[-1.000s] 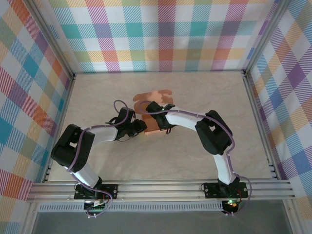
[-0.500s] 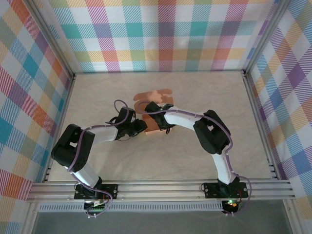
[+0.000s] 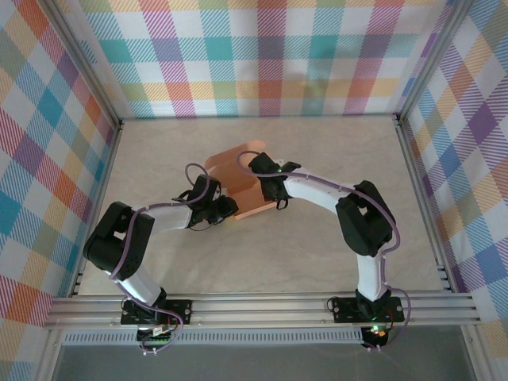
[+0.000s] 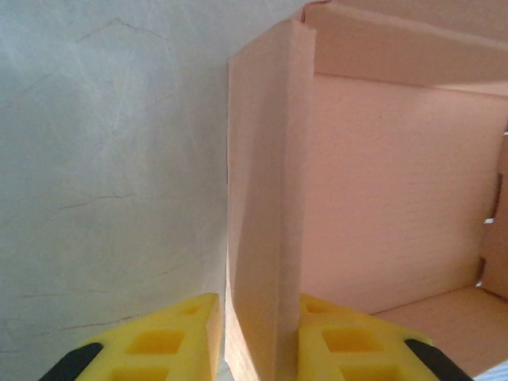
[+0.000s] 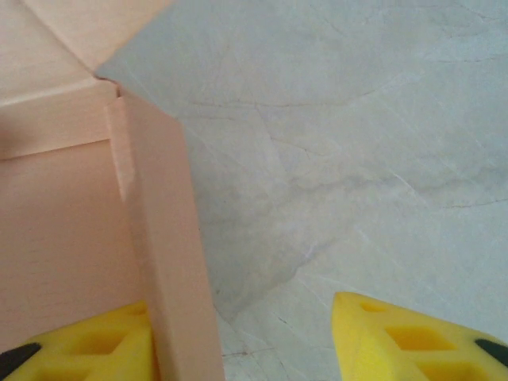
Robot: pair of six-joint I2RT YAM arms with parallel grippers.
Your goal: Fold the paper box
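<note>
Found the box [image 3: 236, 171] near the middle of the table [image 3: 333, 254], part folded: walls up, and 1 wide flap raised on its far-left side. Noted the left gripper [image 4: 258, 337] partly open astride the box's near-left wall, 1 yellow pad on each side. Noted the right gripper [image 5: 242, 337] with jaws apart astride the right wall, 1 pad just beside the inner face, the other well clear over bare table.
</note>
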